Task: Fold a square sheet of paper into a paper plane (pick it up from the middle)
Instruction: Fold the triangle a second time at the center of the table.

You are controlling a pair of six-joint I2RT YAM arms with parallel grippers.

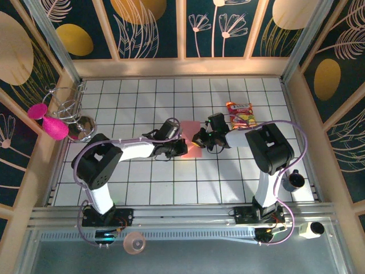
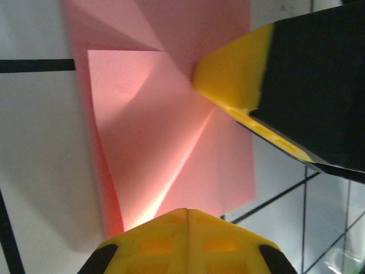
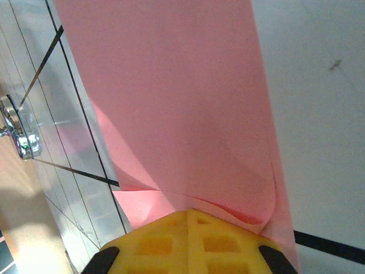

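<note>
1. The pink paper sheet [image 1: 193,130] lies at the centre of the tiled table [image 1: 142,182]. In the top view both grippers cover much of it, so its outline is unclear.
2. The left wrist view shows diagonal creases and a corner flap turned in. The sheet's far edge is cut off.
3. The left gripper [image 2: 187,214], at the sheet's 8 o'clock, has its jaws pressed together at the paper's edge. Whether paper is pinched between them cannot be told.
4. The right gripper [image 3: 190,214], at 3 o'clock, is likewise closed, and a curled paper edge meets its tip.
5. A snack packet [image 1: 240,114] lies apart at 2 o'clock.

No legible text; snack packet [image 1: 241,115] print too small.
</note>
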